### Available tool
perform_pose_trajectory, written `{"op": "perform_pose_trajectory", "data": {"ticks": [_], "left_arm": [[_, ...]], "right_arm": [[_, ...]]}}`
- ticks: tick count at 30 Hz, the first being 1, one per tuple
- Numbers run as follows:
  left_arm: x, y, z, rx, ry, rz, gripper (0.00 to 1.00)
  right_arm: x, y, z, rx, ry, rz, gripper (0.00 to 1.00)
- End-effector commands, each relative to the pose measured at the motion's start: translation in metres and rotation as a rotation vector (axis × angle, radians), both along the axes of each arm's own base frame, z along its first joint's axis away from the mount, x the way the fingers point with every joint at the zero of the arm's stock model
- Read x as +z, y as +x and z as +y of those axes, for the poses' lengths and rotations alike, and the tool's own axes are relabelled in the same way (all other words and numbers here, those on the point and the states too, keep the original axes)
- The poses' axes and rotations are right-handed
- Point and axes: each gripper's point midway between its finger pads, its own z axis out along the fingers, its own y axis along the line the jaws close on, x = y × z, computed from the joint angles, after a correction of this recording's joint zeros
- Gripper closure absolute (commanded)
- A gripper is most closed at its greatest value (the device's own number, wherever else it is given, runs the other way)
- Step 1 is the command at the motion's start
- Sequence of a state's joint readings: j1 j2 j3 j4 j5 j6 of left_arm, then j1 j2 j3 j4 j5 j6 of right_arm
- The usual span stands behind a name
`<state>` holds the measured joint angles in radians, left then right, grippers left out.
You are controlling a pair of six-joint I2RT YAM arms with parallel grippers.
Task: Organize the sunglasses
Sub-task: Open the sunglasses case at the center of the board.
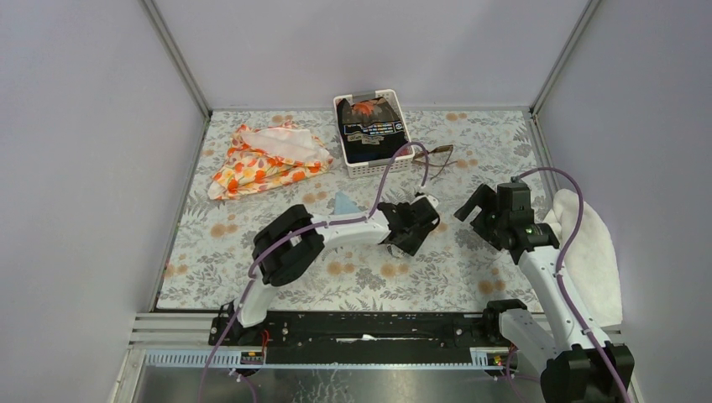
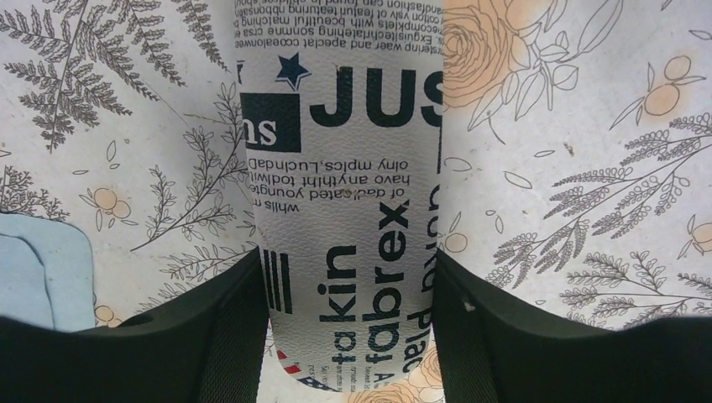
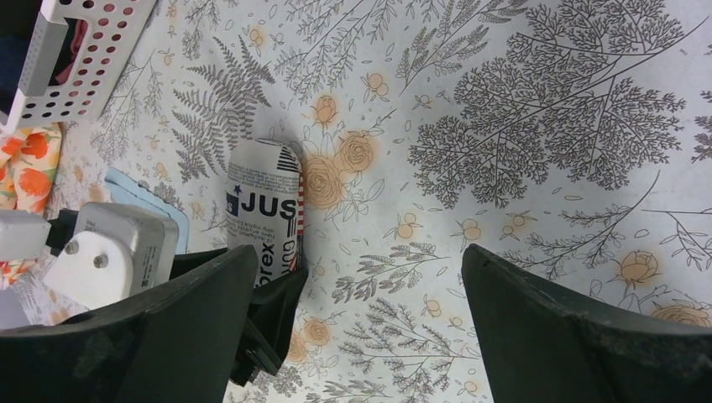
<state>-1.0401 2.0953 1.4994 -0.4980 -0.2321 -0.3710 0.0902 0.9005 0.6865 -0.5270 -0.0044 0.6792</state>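
The sunglasses (image 1: 441, 154), thin brown frame, lie on the table just right of the white basket (image 1: 379, 169), away from both grippers. My left gripper (image 2: 348, 277) is shut on the white tube-shaped case with printed lettering (image 2: 353, 193), its fingers pressed on both sides while the case lies on the floral table cover. The case (image 3: 262, 206) and left gripper (image 3: 273, 315) also show in the right wrist view. In the top view the left gripper (image 1: 411, 227) covers the case. My right gripper (image 3: 359, 260) is open and empty over bare table, right of the case (image 1: 480, 206).
A light blue cloth (image 1: 344, 204) lies just left of the case (image 2: 42, 269). The basket holds dark packages. An orange floral cloth (image 1: 264, 159) lies at back left. A white towel (image 1: 588, 252) lies along the right edge.
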Motion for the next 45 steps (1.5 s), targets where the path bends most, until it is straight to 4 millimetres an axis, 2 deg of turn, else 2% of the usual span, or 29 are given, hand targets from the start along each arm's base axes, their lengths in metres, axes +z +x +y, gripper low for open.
{"op": "perform_pose_trajectory", "data": {"ticks": [1,4,7,8,13,18,19,22,26,31,34,41,43,45], "left_arm": [[0.022,0.018,0.002,0.04,-0.071,0.003,0.45],[0.059,0.026,0.002,0.069,-0.252,0.074,0.47],[0.109,0.029,0.008,0.076,-0.535,0.184,0.52],[0.138,0.024,0.008,0.042,-0.67,0.235,0.54],[0.21,0.027,0.035,0.029,-1.076,0.355,0.74],[0.24,0.008,0.037,-0.049,-1.249,0.436,0.96],[0.242,0.003,0.037,-0.06,-1.282,0.463,1.0],[0.253,-0.002,0.037,-0.084,-1.354,0.499,1.0],[0.251,-0.003,0.037,-0.071,-1.365,0.505,1.0],[0.25,-0.005,0.038,-0.067,-1.387,0.516,1.0],[0.249,-0.007,0.037,-0.06,-1.387,0.524,1.0],[0.246,-0.012,0.033,-0.051,-1.391,0.529,1.0],[0.245,-0.013,0.03,-0.052,-1.389,0.536,1.0],[0.245,-0.014,0.027,-0.053,-1.391,0.54,1.0]], "right_arm": [[0.021,0.006,0.005,0.024,0.035,-0.054,0.0],[0.04,0.011,0.017,0.078,0.095,-0.089,0.0],[0.065,0.017,0.037,0.164,0.184,-0.16,0.0],[0.078,0.021,0.047,0.21,0.23,-0.214,0.0],[0.129,0.022,0.095,0.414,0.509,-0.451,0.0],[0.164,0.027,0.108,0.435,0.739,-0.662,0.0],[0.165,0.03,0.107,0.422,0.757,-0.68,0.0],[0.16,0.036,0.112,0.411,0.79,-0.68,0.0],[0.155,0.038,0.124,0.414,0.871,-0.657,0.0],[0.149,0.039,0.153,0.466,0.924,-0.636,0.0],[0.151,0.039,0.164,0.496,0.954,-0.651,0.0],[0.153,0.042,0.173,0.51,1.016,-0.656,0.01],[0.153,0.044,0.175,0.514,1.027,-0.654,0.04],[0.153,0.047,0.177,0.513,1.035,-0.646,0.14]]}}
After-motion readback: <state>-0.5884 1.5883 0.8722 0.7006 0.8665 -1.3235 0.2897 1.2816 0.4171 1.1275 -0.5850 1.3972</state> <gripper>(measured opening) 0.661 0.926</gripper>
